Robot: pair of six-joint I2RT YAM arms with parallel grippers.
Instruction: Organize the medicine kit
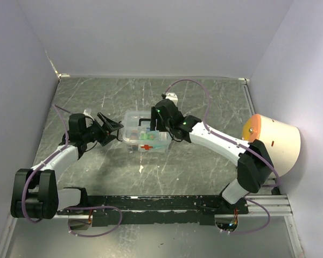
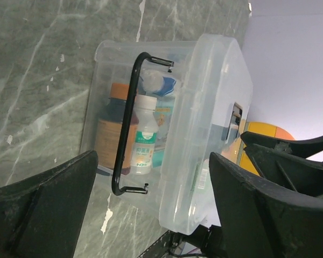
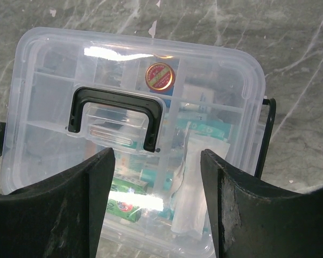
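The medicine kit [image 1: 151, 144] is a small clear box with a red cross on its front, standing mid-table. A clear lid with a black handle [image 3: 116, 115] lies on top, and bottles and packets show through the walls. My left gripper [image 1: 117, 131] stands open just left of the kit, level with its black side handle [image 2: 126, 123]. In the left wrist view the kit's end [image 2: 105, 80] lies ahead of the left gripper [image 2: 153, 215], untouched. My right gripper [image 1: 153, 124] hovers open above the lid [image 3: 54, 86]. In its wrist view the right gripper [image 3: 157, 207] holds nothing.
A large cream cylinder with an orange end [image 1: 274, 141] lies at the right edge beside the right arm. Grey walls close in the table on three sides. A black rail [image 1: 177, 203] with the arm bases runs along the near edge.
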